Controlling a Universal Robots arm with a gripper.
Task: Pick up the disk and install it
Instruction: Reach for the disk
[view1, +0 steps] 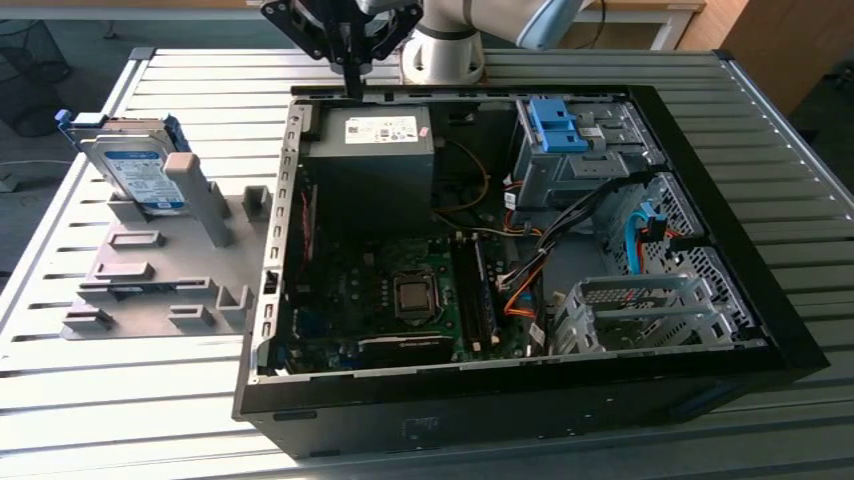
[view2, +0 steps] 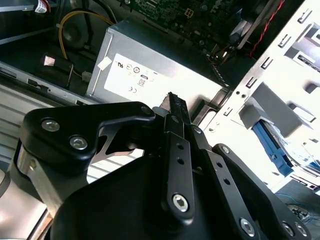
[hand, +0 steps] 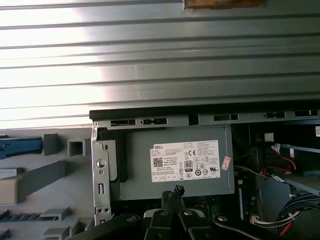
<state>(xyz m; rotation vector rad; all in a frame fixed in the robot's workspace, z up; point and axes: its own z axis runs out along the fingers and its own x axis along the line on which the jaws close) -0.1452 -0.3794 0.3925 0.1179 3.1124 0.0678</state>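
The disk (view1: 134, 165) stands on edge at the far end of a grey fixture (view1: 147, 290), on the exterior view's left, beside the open computer case (view1: 747, 300). It is silver with a white-and-blue label and a blue rail around it. In the first wrist view a strip of that blue rail (hand: 20, 146) shows beside grey fixture blocks. My gripper (view1: 352, 80) hangs over the case's rear edge, just above the power-supply box (view1: 367, 150), well apart from the disk. In both wrist views the gripper (hand: 172, 192) (view2: 175, 107) is shut, its black fingers pressed together with nothing between them.
Inside the case, a grey drive bay topped by a blue bracket (view1: 558, 125) sits at the back right, with a perforated metal cage (view1: 641, 310) nearer the front. Cables and the motherboard (view1: 400, 300) fill the middle. The arm's base (view1: 441, 50) stands behind the case on the slatted table (view1: 120, 420).
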